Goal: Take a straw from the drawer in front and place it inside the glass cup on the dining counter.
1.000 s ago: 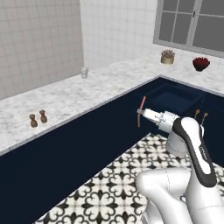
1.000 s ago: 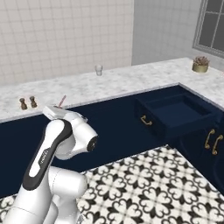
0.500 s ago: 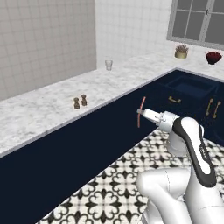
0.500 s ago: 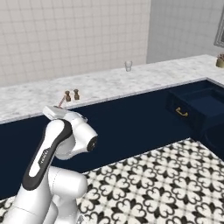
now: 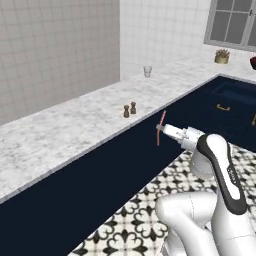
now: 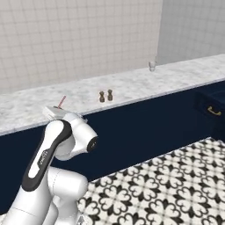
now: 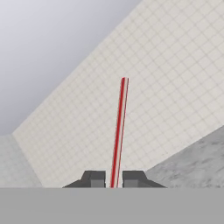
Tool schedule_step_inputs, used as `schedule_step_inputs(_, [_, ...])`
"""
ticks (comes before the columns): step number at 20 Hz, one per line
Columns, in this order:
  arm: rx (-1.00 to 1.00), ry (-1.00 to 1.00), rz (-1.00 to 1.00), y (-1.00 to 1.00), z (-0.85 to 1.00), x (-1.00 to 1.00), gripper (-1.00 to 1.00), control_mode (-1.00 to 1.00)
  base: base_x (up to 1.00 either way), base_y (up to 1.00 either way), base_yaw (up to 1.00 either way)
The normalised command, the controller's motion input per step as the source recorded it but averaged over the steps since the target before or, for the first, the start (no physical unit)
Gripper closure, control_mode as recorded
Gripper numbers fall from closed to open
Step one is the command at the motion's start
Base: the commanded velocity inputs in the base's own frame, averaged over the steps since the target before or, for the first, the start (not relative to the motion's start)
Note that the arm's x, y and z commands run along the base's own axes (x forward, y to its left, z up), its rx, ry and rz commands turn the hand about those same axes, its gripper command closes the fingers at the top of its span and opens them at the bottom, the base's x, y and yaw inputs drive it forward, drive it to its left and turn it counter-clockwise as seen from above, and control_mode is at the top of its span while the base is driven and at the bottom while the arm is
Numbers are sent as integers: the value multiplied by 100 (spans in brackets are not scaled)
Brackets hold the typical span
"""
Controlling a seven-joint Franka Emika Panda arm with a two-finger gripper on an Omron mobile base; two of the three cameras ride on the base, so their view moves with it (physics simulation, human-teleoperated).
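Straw in claw, unlabelled

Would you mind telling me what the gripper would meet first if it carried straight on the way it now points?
Probably the pale tiled wall. The gripper, shut on the thin red-and-white striped straw, points above the grey marble counter, though depth is unclear.

Fingers grip straw beside dining counter.
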Motion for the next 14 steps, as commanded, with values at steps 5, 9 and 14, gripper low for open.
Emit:
schedule_step_inputs(5, [0,0,0,0,0,0,100,100,-5,100,-9])
schedule_step_inputs(9, [0,0,0,0,0,0,100,100,-17,100,-9])
schedule_step_inputs(14, [0,0,0,0,0,0,100,100,-24,100,-9])
